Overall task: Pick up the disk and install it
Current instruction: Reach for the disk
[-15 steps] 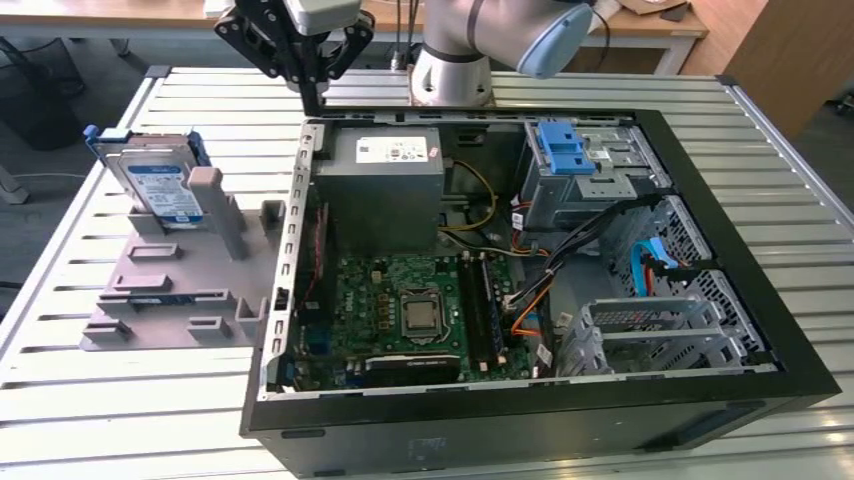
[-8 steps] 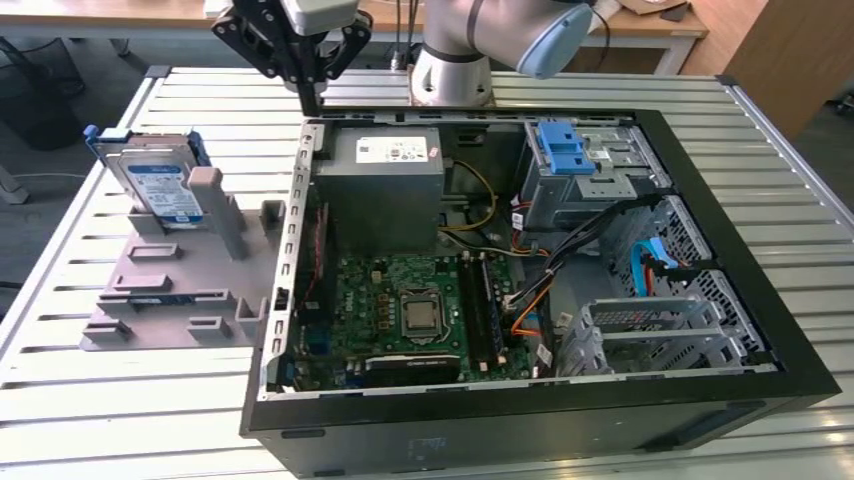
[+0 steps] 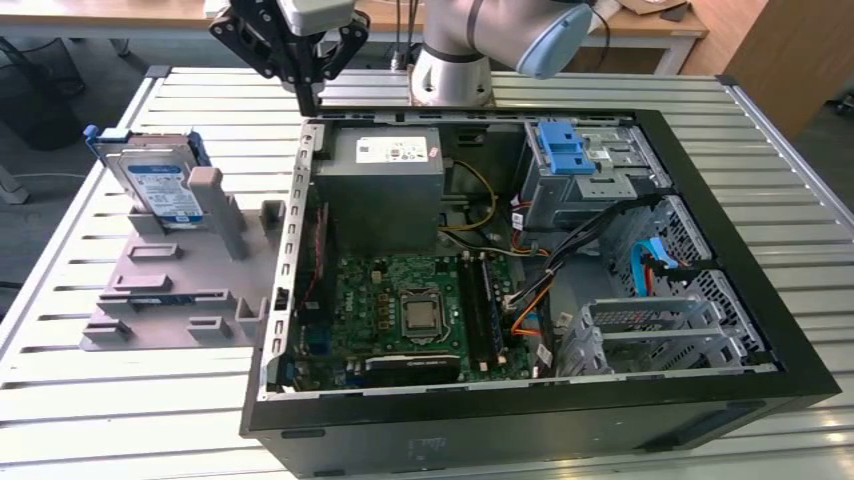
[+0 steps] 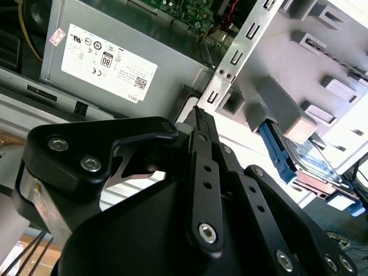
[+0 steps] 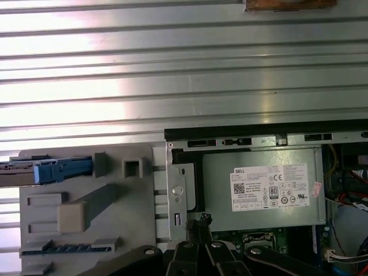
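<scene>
My gripper (image 3: 310,103) hangs above the open computer case (image 3: 747,330), over the corner where the power supply (image 3: 387,185) sits. My fingers (image 4: 204,172) are pressed together with nothing between them. In both wrist views my fingertips point down at the case wall next to the power supply (image 4: 115,52) (image 5: 264,187).

The disk (image 3: 154,185) is outside the case, off its side on the exterior view's left. It stands on edge in a grey slotted holder (image 3: 174,290) just beside the case wall, on the slatted metal table (image 3: 107,400). Its blue bracket (image 5: 63,169) shows edge-on in the first wrist view. I am well apart from it.

Inside the case, the grey drive cage (image 3: 574,165) with a blue latch stands to the right of the power supply on the exterior view, and the green motherboard (image 3: 400,310) lies on the case floor.
</scene>
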`<action>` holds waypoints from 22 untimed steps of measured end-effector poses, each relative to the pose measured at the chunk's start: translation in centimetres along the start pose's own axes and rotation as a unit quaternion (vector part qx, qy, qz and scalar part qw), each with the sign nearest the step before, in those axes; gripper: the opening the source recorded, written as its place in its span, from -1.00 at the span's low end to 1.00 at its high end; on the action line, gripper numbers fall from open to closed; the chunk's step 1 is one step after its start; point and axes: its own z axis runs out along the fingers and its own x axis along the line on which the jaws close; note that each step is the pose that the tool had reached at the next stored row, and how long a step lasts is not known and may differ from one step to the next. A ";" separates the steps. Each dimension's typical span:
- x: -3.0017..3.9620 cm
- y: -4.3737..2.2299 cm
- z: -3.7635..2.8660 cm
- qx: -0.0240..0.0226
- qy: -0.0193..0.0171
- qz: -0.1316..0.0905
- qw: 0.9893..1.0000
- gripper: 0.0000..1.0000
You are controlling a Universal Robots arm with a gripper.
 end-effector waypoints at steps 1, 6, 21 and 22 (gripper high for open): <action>0.03 0.00 0.00 0.000 0.000 0.000 1.000 -0.79; 0.23 -0.02 0.02 0.000 0.000 0.000 1.000 -0.79; 0.50 -0.04 0.05 0.000 0.000 0.000 1.000 -0.79; 0.50 -0.04 0.05 0.000 0.000 0.000 1.000 -0.79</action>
